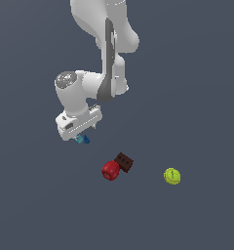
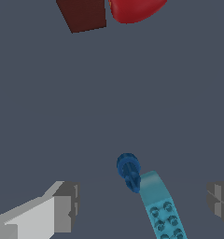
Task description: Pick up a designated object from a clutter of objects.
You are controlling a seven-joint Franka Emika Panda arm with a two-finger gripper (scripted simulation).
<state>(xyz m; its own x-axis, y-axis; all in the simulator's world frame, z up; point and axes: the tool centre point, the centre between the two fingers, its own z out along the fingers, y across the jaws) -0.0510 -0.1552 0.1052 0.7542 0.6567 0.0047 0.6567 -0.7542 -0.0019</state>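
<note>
Your jaws stand apart, straddling the tiny dark blue knobby piece (image 2: 128, 171); the light teal ribbed block (image 2: 161, 210) touches it, cut off at frame edge.

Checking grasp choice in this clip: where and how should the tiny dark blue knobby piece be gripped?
Grip the dark blue knobby piece across its narrow body, coming straight down from above with the gripper, whose open jaws already straddle it. It lies flat and small, so only its sides offer purchase. The teal ribbed block appears to touch one end, so closing may catch that too.
</note>
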